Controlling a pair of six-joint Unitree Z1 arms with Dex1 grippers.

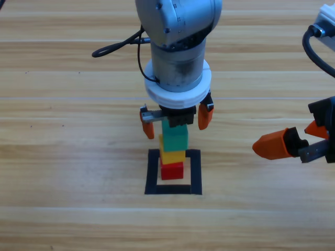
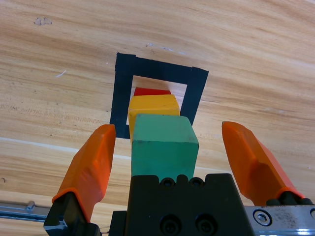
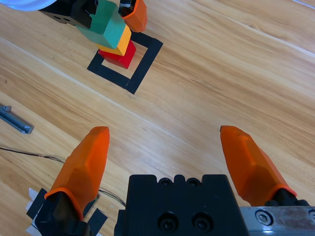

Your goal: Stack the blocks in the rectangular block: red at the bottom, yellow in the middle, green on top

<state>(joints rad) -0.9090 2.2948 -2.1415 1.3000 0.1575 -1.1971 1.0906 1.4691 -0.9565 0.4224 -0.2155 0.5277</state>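
Observation:
The red cube stands inside the black tape rectangle, with the yellow cube on it and the teal-green cube on top. My left gripper hangs open over the stack, its jaws on either side of the green cube with a gap on each side. The left wrist view looks down on the yellow cube, the red cube and the tape rectangle. My right gripper waits open at the right edge, well away from the stack.
Bare wooden tabletop surrounds the tape rectangle. A black cable loops beside the left arm at the back. In the right wrist view, a metal strip and thin wires lie on the table.

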